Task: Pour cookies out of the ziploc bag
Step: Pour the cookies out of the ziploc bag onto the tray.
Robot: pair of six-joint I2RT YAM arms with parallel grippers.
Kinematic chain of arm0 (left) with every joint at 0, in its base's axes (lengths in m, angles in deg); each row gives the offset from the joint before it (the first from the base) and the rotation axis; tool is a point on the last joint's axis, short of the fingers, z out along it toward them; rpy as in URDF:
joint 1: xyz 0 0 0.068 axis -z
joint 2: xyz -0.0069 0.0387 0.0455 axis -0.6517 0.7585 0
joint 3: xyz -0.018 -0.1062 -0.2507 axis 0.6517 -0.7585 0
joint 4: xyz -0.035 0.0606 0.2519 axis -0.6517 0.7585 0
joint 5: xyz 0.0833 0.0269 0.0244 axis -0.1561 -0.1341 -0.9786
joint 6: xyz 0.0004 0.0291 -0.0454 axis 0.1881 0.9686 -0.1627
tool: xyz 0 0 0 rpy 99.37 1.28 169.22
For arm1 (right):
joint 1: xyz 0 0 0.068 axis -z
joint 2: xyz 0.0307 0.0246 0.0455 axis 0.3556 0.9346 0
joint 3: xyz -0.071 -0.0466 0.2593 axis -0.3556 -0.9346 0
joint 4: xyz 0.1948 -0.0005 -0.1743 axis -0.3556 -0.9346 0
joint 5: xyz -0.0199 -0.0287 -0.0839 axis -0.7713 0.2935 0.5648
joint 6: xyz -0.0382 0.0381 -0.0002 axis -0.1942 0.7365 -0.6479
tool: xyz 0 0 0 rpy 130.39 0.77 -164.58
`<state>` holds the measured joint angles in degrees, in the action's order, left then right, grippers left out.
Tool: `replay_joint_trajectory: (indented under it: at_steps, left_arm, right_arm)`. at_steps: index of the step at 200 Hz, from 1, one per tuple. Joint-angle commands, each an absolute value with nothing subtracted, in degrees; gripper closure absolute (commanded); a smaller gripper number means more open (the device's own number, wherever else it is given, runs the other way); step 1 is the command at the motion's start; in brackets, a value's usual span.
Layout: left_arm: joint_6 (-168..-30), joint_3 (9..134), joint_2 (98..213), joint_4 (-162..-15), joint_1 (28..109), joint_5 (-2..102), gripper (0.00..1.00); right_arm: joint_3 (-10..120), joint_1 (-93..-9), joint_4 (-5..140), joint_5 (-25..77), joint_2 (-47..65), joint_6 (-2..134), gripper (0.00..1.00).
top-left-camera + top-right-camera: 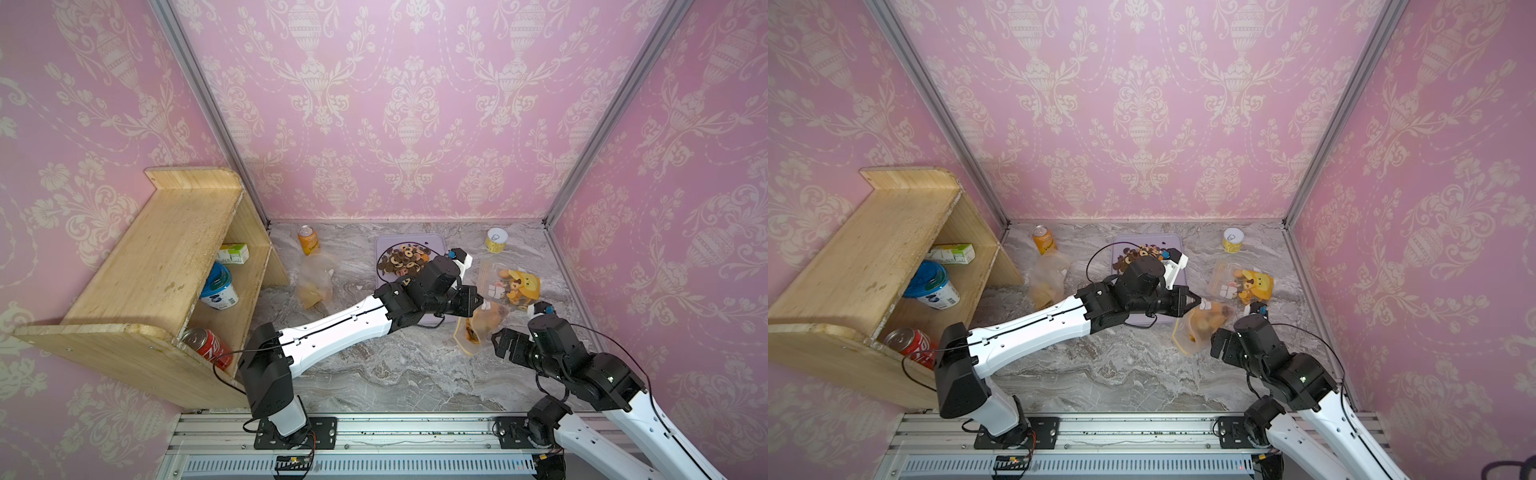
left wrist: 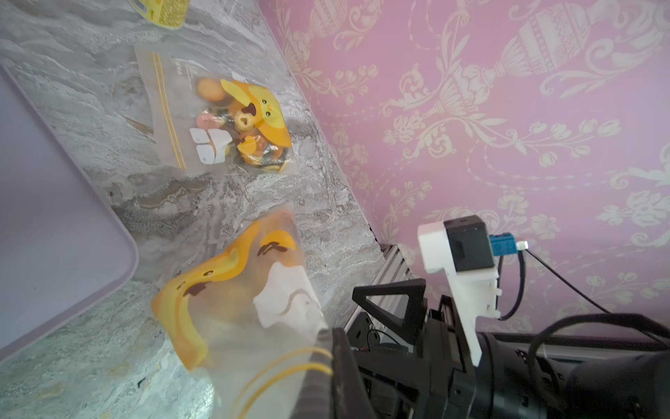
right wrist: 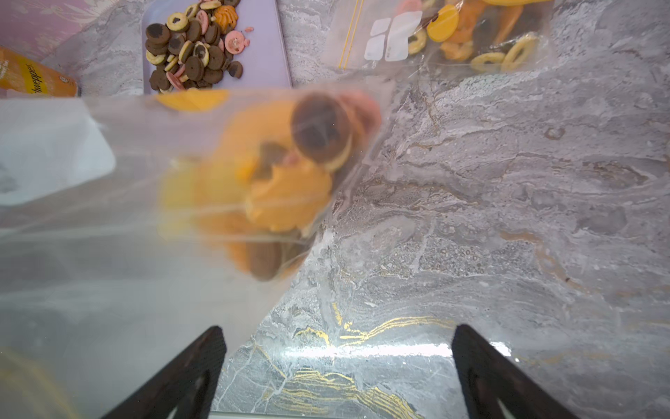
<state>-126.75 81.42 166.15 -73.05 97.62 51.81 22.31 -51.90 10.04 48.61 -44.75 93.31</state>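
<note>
Right gripper (image 3: 337,362) gapes wide; left gripper (image 1: 478,300) pinches the ziploc bag (image 1: 482,323). Best swing its mouth over the tray (image 1: 432,241) at ten o'clock.

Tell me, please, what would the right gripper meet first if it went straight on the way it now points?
Probably the hanging ziploc bag pinched by the left gripper, just ahead of its open jaws, though depth is unclear.

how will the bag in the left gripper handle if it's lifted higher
Likely floppy: the bag hangs crumpled from the left gripper. Probably lopsided, since its cookies bunch in one corner. The clear film looks slick, so it may slip.
</note>
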Motion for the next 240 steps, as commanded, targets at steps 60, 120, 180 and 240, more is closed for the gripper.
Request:
replay_joint_trajectory:
  at_steps: [60, 120, 180, 240]
  left_arm:
    - [-118.7, 56.5, 159.7, -83.2, 90.8, 57.7, 1.0]
    - [-120.1, 50.3, 157.0, -83.6, 83.8, 56.6, 1.0]
    - [-121.0, 46.3, 156.6, -84.6, 79.4, 58.0, 1.0]
    - [-121.4, 47.4, 159.8, -85.1, 78.4, 59.5, 1.0]
  right_arm:
    - [20.7, -49.8, 15.4, 43.1, -41.3, 91.5, 0.0]
    - [16.6, -49.1, 26.7, 32.5, -31.6, 91.2, 0.0]
    - [13.0, -46.6, 41.5, 21.9, -21.3, 90.9, 0.0]
    - [9.2, -46.6, 52.2, 13.1, -15.1, 92.9, 0.0]
